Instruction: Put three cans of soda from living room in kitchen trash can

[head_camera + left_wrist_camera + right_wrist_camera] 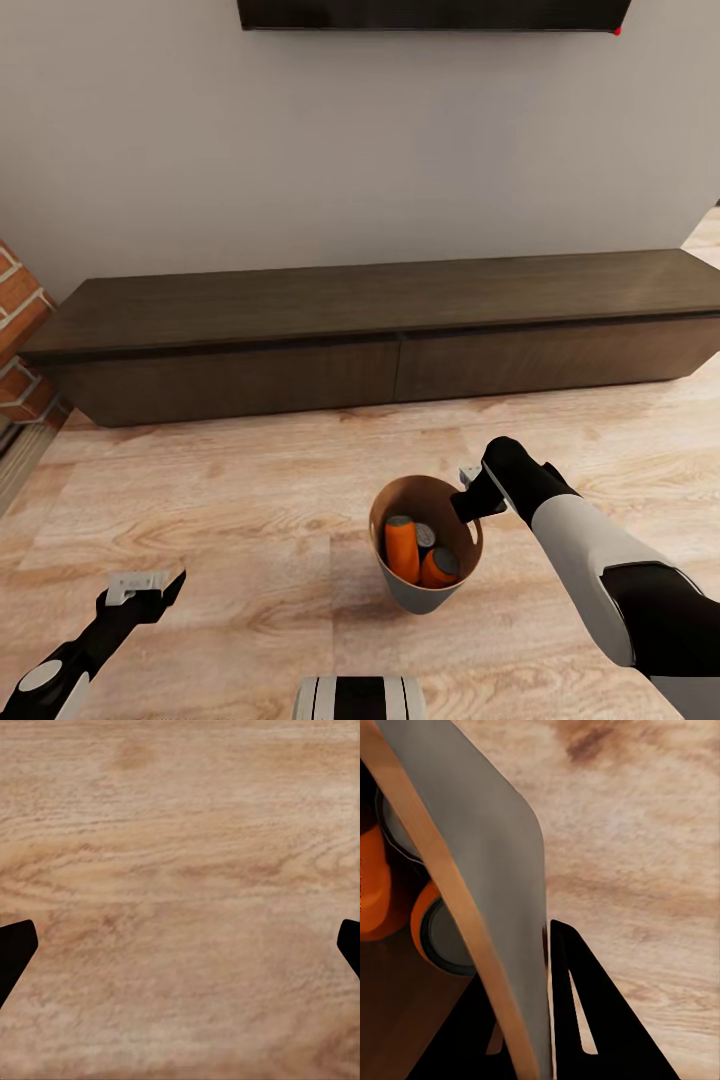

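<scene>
Wood floor (250,480) underfoot; right gripper (468,500) pinches the bin (425,590) rim, cans (402,548) inside. Tilted, it could slip. Left gripper (140,585) hangs wide, empty.

Floor (250,480) – light wood planks, matt; cans (402,548) – grey metal tops; cabinet (380,330) – dark wood.

wood plank floor (250,480), long dark cabinet (380,330)

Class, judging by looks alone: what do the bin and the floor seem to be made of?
Bin: likely thin sheet metal or plastic, matte pale grey outside and coppery-brown inside, with a thin-edged rim. Floor: light wood planks, showing grain and knots, low sheen.
</scene>
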